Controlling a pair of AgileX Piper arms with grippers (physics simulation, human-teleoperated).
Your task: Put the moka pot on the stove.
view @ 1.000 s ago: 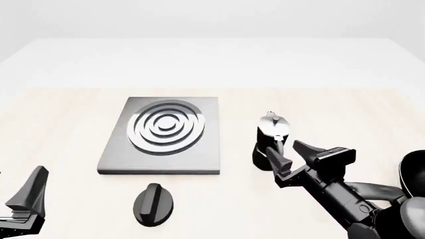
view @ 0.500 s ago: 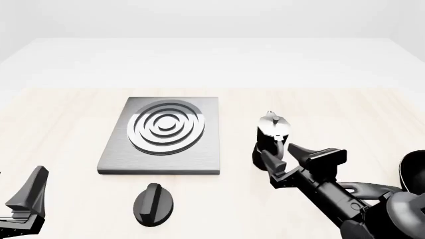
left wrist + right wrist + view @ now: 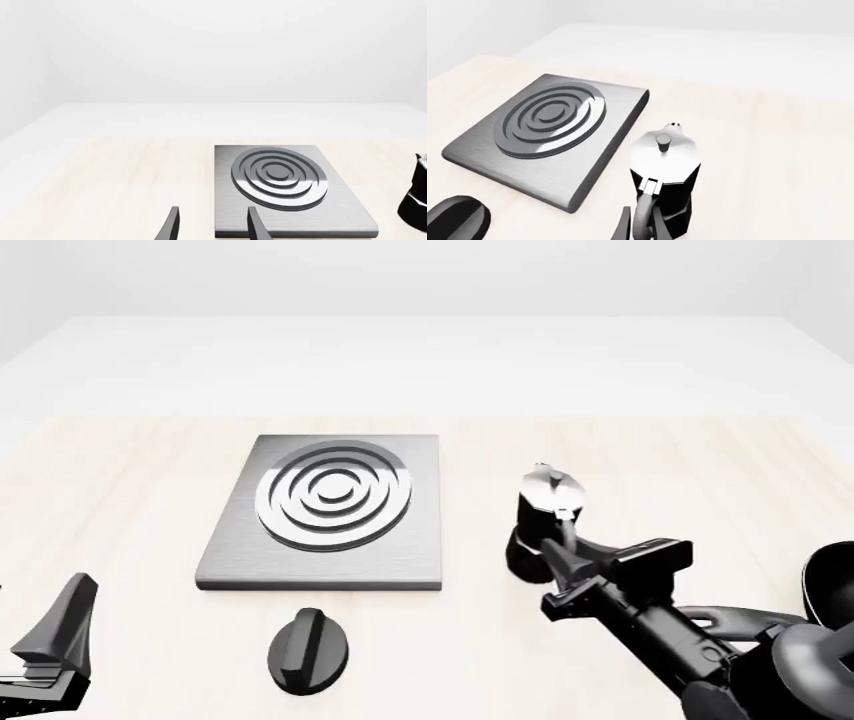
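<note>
The moka pot (image 3: 542, 512) stands upright on the wooden table, to the right of the stove (image 3: 400, 562); its black body, silver lid and knob show close up in the right wrist view (image 3: 666, 165). My right gripper (image 3: 566, 558) reaches in from the lower right, and its fingers (image 3: 622, 227) press on either side of the pot's side handle. The stove (image 3: 597, 162) is a flat grey slab with a ring burner and nothing on it. My left gripper (image 3: 54, 640) hangs open at the near left, well short of the stove (image 3: 350, 212). The pot's edge (image 3: 417, 200) shows there too.
A black oval knob (image 3: 308, 650) lies on the table just in front of the stove, also visible in the right wrist view (image 3: 457, 220). Part of my right arm shows at the right edge. The white back table lies beyond.
My right gripper moved forward to the pot and its fingers narrowed from wide apart to closed on the handle. The pot's lid shifted slightly. The left arm stayed still.
</note>
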